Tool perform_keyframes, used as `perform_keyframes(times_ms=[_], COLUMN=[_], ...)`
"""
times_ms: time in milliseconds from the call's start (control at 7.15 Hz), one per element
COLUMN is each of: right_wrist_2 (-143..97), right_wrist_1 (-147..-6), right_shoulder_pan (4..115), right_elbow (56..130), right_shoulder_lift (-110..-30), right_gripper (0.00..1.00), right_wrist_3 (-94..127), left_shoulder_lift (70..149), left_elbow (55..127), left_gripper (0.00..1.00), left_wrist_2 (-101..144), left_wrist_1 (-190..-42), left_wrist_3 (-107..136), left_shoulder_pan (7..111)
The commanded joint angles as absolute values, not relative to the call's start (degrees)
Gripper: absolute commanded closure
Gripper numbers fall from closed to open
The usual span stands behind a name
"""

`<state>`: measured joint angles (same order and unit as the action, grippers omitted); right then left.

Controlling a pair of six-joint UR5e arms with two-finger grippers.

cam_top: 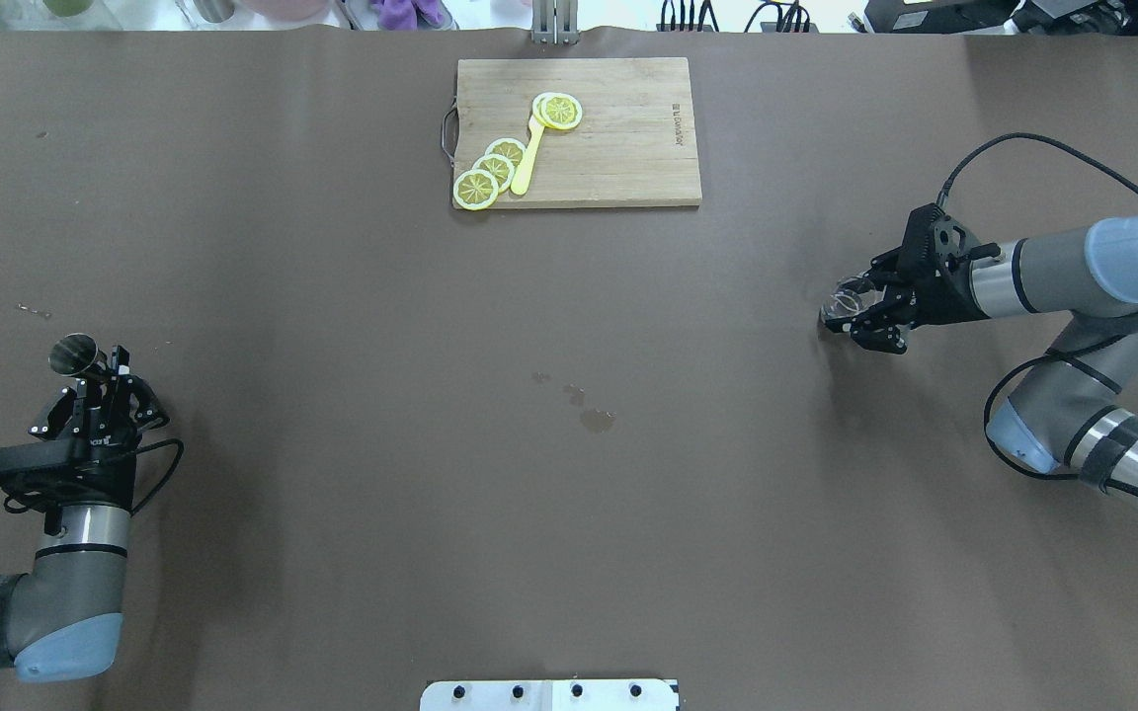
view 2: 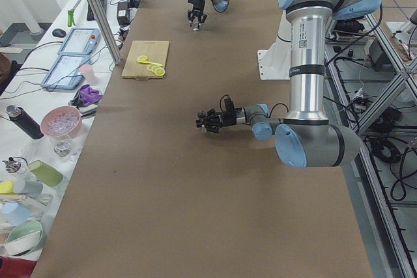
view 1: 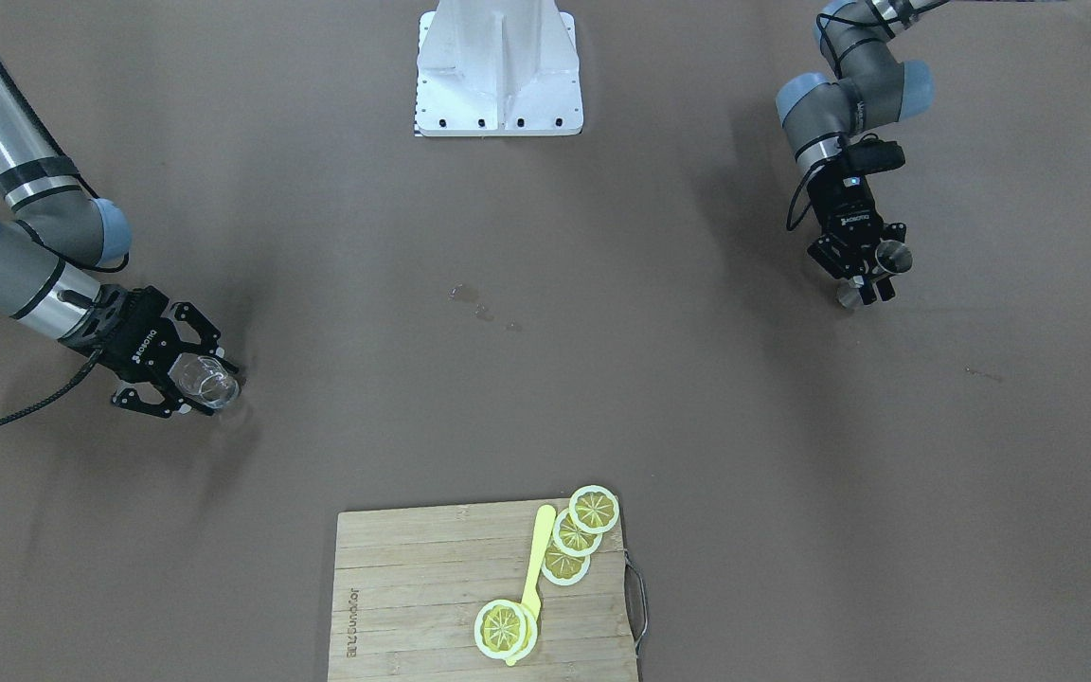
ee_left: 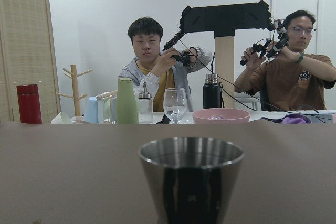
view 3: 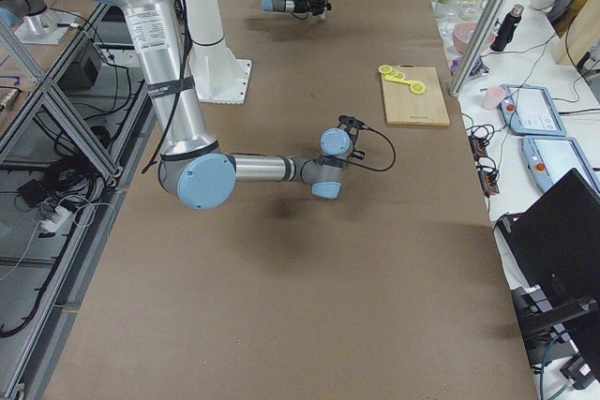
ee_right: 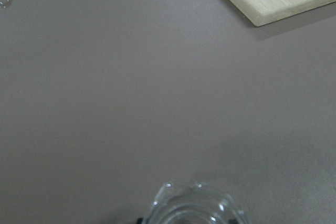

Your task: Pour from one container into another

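A steel cup [cam_top: 75, 354] sits upright in my left gripper [cam_top: 95, 380], which is shut on it at the table's left side. It fills the lower middle of the left wrist view as a shiny steel cup [ee_left: 191, 177] and shows at the right of the front view [view 1: 889, 257], where the left gripper [view 1: 872, 275] holds it. My right gripper [cam_top: 855, 311] is part open around a clear glass [cam_top: 843, 301] at the table's right side. The front view shows this glass [view 1: 206, 379] in the right gripper [view 1: 197, 384], and the right wrist view shows only the glass's rim [ee_right: 195, 205]. I cannot tell the contents of either vessel.
A wooden cutting board [cam_top: 618, 148] with lemon slices [cam_top: 490, 173] and a yellow knife [cam_top: 527, 163] lies at the far middle. Wet spots [cam_top: 589, 410] mark the table's centre. The white robot base [view 1: 498, 71] stands at the near edge. Two people and several bottles and bowls are beyond the far edge.
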<state>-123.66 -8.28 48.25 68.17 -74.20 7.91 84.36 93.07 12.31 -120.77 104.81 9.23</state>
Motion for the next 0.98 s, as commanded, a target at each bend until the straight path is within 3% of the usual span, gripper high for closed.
perform_keyframes(times_ms=[0, 280, 840], right_wrist_2=[-123.7, -123.7, -123.7], right_wrist_1=[-8.3, -8.3, -8.3], right_shoulder_pan=[48.3, 48.3, 48.3], right_elbow=[68.4, 68.4, 69.0], right_shoulder_lift=[-74.3, -74.3, -74.4], right_gripper=[0.43, 0.45, 0.45], right_wrist_3=[7.9, 7.9, 8.0], left_shoulder_lift=[84.3, 84.7, 91.0], left_elbow=[93.7, 94.9, 94.4], left_gripper=[1.00, 1.00, 1.00], left_wrist_2=[10.4, 10.7, 18.5], left_wrist_1=[-120.8, -121.3, -144.3], left_wrist_3=[104.4, 101.9, 69.1], left_shoulder_pan=[9.2, 9.3, 12.3])
